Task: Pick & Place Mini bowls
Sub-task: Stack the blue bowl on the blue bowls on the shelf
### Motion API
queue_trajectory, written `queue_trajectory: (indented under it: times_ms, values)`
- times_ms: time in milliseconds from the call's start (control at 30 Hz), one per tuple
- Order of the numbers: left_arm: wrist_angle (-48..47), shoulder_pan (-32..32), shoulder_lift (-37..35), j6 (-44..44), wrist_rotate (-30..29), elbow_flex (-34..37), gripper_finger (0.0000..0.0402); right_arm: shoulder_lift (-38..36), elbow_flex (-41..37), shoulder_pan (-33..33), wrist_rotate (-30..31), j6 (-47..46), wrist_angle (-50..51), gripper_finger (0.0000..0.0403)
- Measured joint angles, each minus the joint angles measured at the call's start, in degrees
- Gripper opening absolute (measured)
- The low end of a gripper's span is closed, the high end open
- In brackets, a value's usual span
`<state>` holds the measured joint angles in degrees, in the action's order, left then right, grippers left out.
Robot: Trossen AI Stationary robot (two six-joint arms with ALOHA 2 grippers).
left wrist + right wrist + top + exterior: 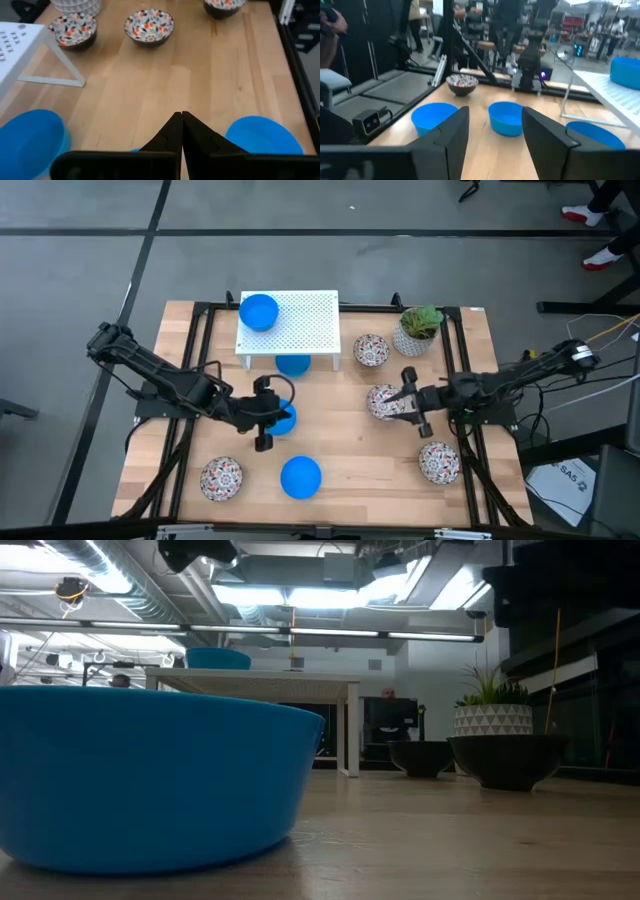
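Several mini bowls lie on the wooden table [340, 450]. A blue bowl [259, 311] sits on top of the white perforated stand [300, 320], and another blue bowl [293, 364] sits beneath it. My left gripper [265, 416] is shut, its tips [181, 117] pressed together, just over the edge of a third blue bowl [285, 419]. Nothing shows between the tips. My right gripper [410, 398] stands open [495, 112] high above a floral bowl [384, 402]. Other floral bowls [371, 350] [438, 461] [221, 478] and a blue bowl [300, 477] lie around.
A white pot with a green plant [418, 328] stands at the back right, next to the stand. Black frame rails [190, 360] run along both table sides. In the low view a blue bowl [150, 780] fills the foreground.
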<state>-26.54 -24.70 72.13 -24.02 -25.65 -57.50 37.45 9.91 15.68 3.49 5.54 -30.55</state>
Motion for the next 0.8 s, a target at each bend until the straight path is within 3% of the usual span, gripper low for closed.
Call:
queue_trajectory:
  times_ms: [200, 367, 533, 800]
  values:
    - [-0.3, 0.2, 2.5, -2.5, -0.3, 0.0, 0.0001, -8.0, -4.5, -2.8, -5.9, 1.0, 0.7, 0.0182]
    - [-0.2, 0.2, 5.2, -2.4, -0.3, 0.0, 0.0004, -14.9, -9.6, -6.3, -6.1, 0.8, 1.2, 0.0182]
    - [-0.2, 0.3, 7.0, -3.3, -0.3, 0.0, 0.0005, -20.5, -9.5, -9.8, -6.0, 0.7, 7.1, 0.0182]
    - [-0.8, 2.7, 7.4, -4.3, 6.7, 0.0, 0.0005, -24.9, -9.5, -13.4, 6.1, 0.8, 19.3, 0.0182]
